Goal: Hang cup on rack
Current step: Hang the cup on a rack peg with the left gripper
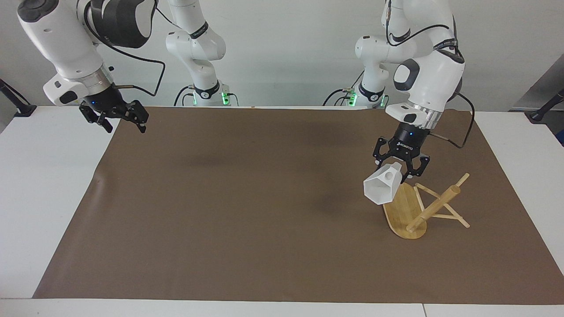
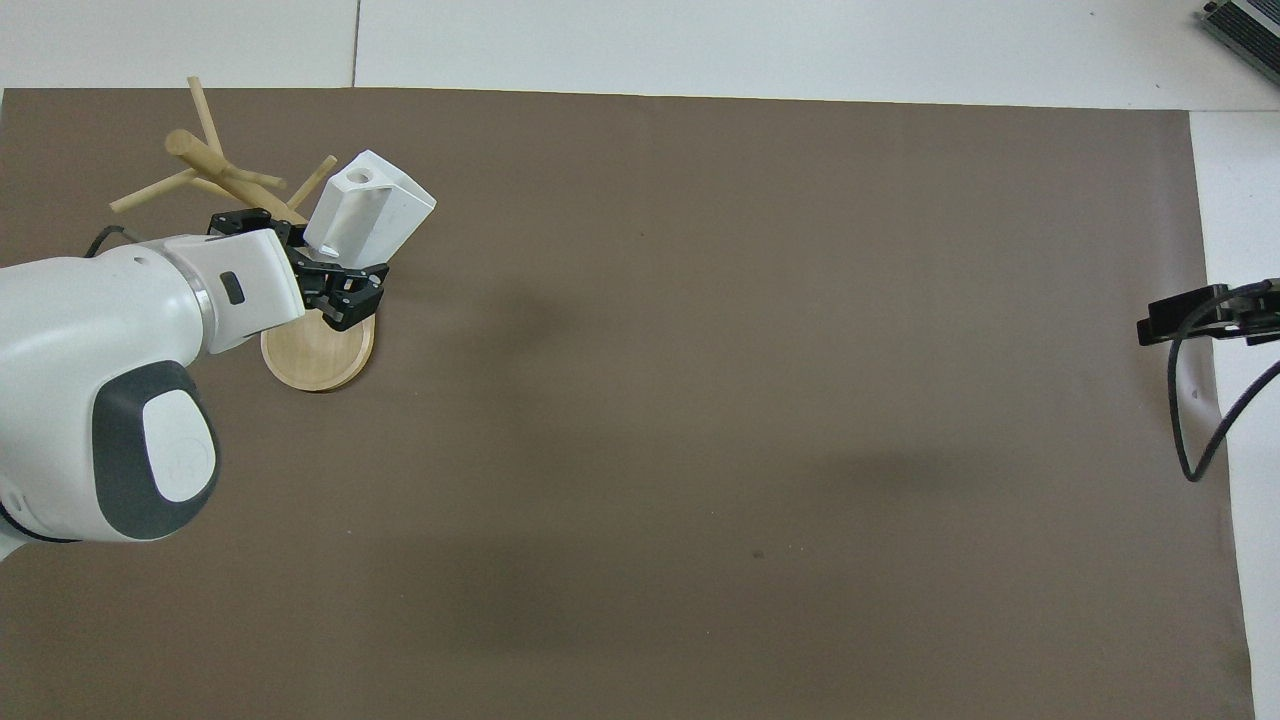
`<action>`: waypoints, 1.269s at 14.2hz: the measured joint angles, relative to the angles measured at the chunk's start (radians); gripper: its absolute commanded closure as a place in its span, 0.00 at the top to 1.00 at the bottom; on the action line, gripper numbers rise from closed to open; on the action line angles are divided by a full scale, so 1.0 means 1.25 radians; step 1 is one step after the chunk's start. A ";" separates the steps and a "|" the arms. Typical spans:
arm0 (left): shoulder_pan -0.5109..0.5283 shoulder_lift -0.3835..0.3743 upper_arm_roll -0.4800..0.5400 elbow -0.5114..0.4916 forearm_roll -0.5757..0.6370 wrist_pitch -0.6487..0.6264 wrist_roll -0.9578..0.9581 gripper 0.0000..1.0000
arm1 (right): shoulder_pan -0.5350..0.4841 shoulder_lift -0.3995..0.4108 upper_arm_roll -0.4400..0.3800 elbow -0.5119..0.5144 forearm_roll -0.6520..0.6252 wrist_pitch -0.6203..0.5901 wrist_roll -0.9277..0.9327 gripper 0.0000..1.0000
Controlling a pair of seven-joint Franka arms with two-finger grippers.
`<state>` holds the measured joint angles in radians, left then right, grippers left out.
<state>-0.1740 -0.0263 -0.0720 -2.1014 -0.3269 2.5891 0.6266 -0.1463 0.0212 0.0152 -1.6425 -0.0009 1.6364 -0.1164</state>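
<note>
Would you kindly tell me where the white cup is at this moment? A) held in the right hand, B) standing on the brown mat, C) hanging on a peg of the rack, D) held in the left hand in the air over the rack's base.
D: the left hand is shut on the cup, which is tilted in the air over the base of the rack.

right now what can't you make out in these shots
- Overhead view: the left gripper and the white faceted cup cover the bamboo mug tree's post where it meets the base.
- Overhead view: the right gripper is cut off by the edge.
- Facing view: the cup hides part of the base.
</note>
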 measured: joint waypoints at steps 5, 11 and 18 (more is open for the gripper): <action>0.020 0.010 0.003 -0.011 0.000 0.017 -0.069 0.00 | 0.002 0.002 -0.001 -0.001 0.000 0.000 0.022 1.00; 0.022 0.017 0.003 -0.012 0.000 0.023 -0.210 0.00 | 0.002 -0.002 -0.002 0.000 0.000 0.000 0.023 1.00; 0.056 0.019 0.005 -0.012 0.000 0.024 -0.295 0.00 | 0.002 -0.003 -0.002 0.000 0.000 0.000 0.023 1.00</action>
<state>-0.1044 -0.0022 -0.0661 -2.1160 -0.3269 2.6197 0.2580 -0.1437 0.0181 0.0124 -1.6428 -0.0009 1.6363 -0.0881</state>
